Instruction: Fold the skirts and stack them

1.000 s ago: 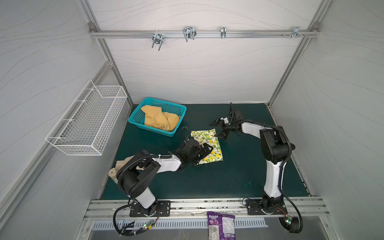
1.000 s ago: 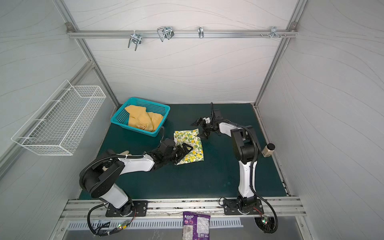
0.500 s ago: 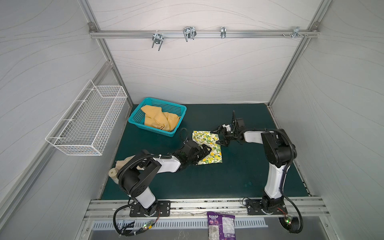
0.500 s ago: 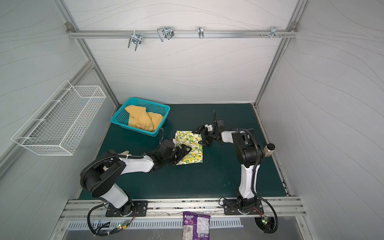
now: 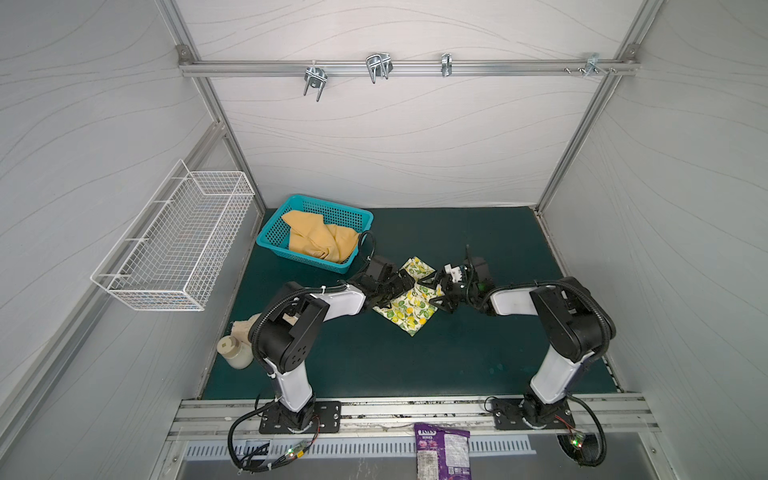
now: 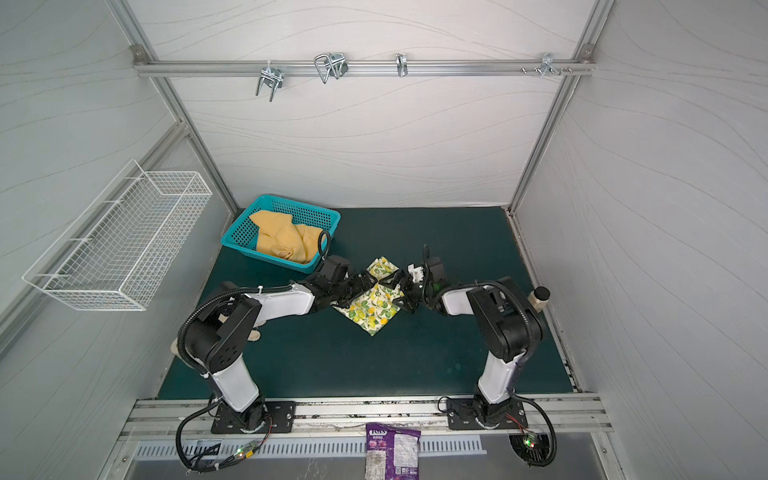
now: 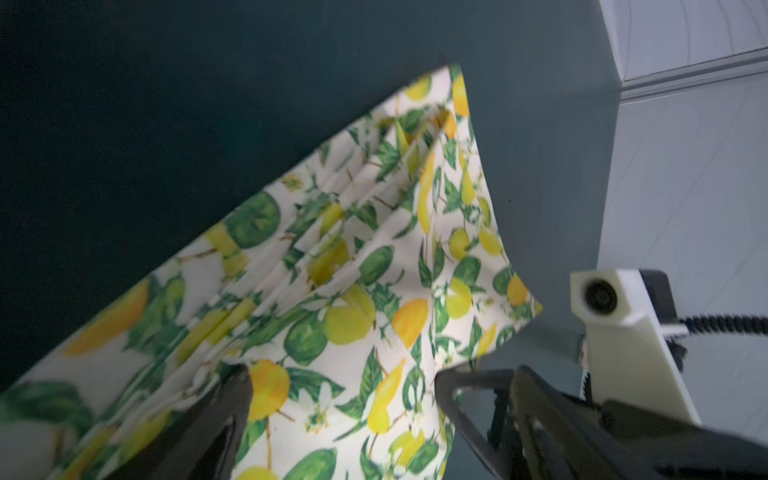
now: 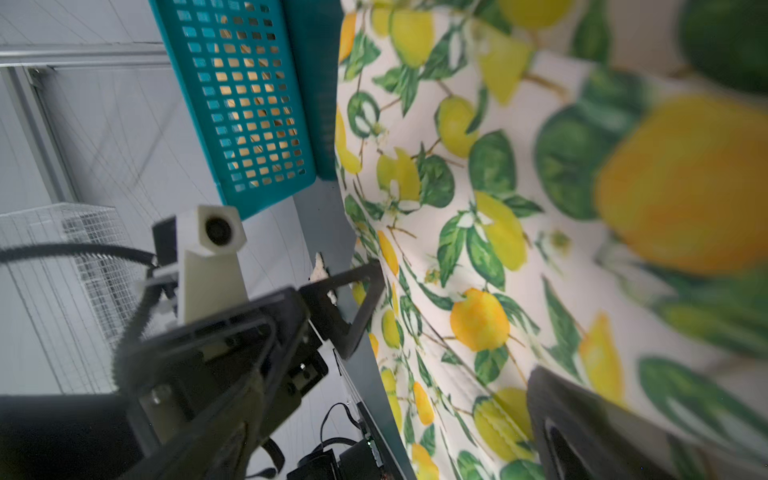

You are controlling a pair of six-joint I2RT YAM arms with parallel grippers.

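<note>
The white skirt with lemons and leaves [image 5: 409, 309] [image 6: 374, 311] lies on the green mat, mid-table. My left gripper [image 5: 398, 286] [image 6: 360, 286] is low over its left side, jaws wide open. In the left wrist view the cloth [image 7: 353, 257] spreads between the open left gripper [image 7: 345, 399]. My right gripper [image 5: 440, 293] [image 6: 405, 293] stands open at the skirt's right edge, facing the left one. In the right wrist view the print [image 8: 498, 208] fills the frame beside my right gripper [image 8: 380, 415]. The mustard skirt [image 5: 320, 243] [image 6: 286, 241] lies crumpled in the teal basket [image 5: 274, 239] [image 8: 249, 104].
A white wire basket [image 5: 174, 241] hangs on the left wall. A cream bottle [image 5: 235, 353] and a beige rag [image 5: 245, 330] sit at the mat's left edge behind the left arm. A small bottle [image 6: 540, 297] stands at the right edge. A purple snack bag [image 5: 442, 451] lies on the front rail.
My right gripper has come forward from the back of the mat to the lemon skirt's right edge. The left gripper has stayed at the skirt's left side. Both remain open.
</note>
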